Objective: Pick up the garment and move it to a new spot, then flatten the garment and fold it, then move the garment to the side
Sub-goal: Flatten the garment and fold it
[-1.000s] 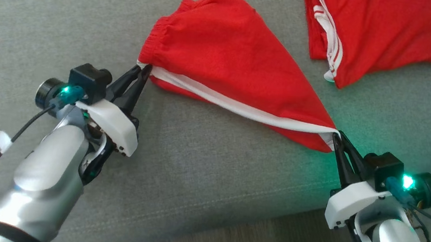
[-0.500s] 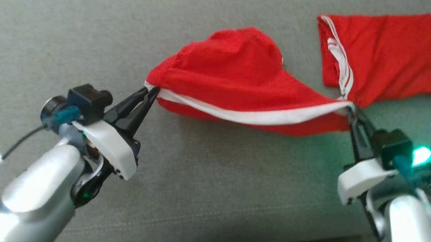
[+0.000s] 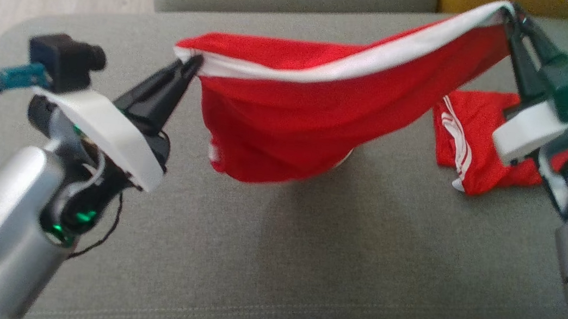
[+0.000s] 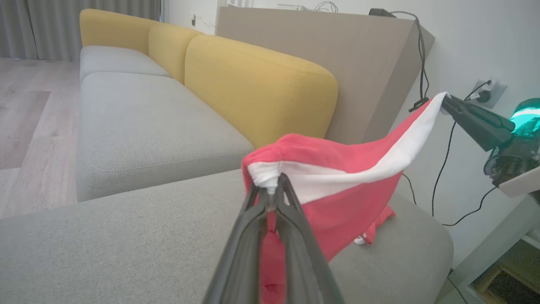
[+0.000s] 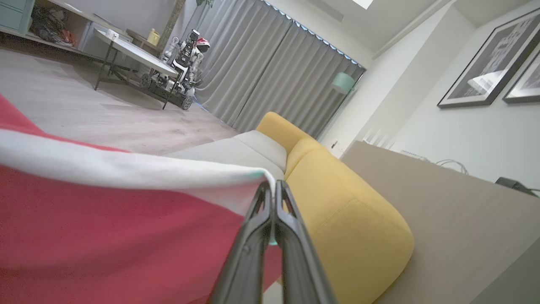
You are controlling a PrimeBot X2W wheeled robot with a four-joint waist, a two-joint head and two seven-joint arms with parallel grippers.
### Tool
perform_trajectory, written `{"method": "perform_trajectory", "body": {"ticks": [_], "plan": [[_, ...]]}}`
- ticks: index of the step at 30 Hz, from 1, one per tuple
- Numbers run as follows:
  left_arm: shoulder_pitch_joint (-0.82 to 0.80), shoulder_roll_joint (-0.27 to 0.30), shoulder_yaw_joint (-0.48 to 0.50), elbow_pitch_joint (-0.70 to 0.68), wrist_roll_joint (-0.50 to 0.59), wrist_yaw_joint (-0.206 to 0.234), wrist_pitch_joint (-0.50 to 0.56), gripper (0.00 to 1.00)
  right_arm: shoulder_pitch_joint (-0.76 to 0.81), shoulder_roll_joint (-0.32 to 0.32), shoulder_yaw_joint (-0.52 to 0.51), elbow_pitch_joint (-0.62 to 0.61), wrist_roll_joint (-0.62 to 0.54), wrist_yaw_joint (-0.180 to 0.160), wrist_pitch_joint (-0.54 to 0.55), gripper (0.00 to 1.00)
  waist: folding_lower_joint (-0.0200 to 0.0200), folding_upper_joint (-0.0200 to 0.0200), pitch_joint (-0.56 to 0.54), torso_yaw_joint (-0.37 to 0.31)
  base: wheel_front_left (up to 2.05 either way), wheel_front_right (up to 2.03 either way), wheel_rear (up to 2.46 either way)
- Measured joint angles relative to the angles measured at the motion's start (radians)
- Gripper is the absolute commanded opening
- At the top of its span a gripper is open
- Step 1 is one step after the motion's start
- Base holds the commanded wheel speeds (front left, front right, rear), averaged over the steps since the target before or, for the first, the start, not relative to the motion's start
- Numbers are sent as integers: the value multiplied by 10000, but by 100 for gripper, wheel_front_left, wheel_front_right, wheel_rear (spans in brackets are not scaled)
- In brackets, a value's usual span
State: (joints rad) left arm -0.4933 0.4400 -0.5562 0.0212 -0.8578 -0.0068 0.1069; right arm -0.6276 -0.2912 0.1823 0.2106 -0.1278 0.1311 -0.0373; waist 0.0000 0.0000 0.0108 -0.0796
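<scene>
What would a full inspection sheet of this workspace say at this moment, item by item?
Surface: grey sofa seat, fabric.
Job's things: red garment with a white band, stretched between both hands, sagging in the middle.
Clutter: second red garment, lying on the seat.
Hands: left hand shut on one end of the band; right hand shut on the other end, held higher.
Cables: black cables hanging by the wall behind the sofa.
Surroundings: yellow back cushions, grey curtains, framed pictures.
</scene>
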Motion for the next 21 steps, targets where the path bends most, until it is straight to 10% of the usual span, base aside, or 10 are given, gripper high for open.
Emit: {"method": "perform_trajectory", "body": {"ticks": [14,21], "plan": [[390,548,1068,-1875,-2431,1666,2671,0,-1063,-901,1342,-408,1419,0,1756,0,0,0,99,538,0,0,0],[-2127,405,1557,-284,-2851,1636,3147,0,-4021,-1074,2334,1034,2086,0,1689,0,0,0,1449,671,0,0,0]]}}
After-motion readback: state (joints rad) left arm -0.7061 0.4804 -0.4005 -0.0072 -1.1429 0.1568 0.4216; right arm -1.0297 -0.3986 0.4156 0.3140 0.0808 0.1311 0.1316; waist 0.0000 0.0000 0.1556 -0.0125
